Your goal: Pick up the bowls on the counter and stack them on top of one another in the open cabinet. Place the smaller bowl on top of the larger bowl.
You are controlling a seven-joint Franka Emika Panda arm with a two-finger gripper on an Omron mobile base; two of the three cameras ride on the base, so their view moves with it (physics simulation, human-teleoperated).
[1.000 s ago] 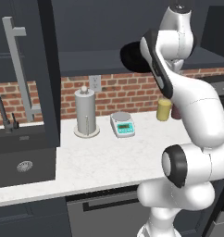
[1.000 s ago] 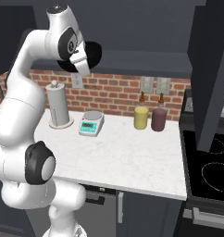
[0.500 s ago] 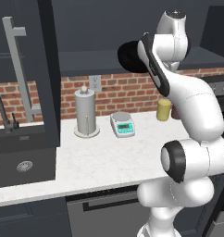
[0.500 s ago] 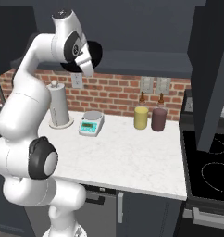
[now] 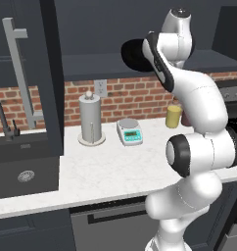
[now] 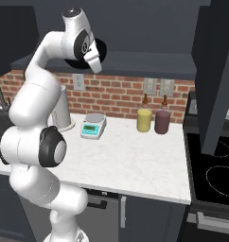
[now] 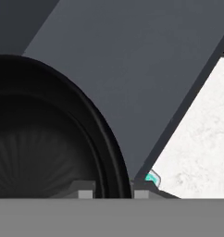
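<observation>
I see my gripper pinching the rim of a black bowl, held high at the open cabinet's shelf. Below, on the counter, stand a paper-towel holder, a small scale and a yellow jar.

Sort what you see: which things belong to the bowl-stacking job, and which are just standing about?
Job: bowl, held by the gripper; cabinet shelf; counter.

Standing about: paper-towel holder, scale, yellow jar, dark jar, sink, stove.
</observation>
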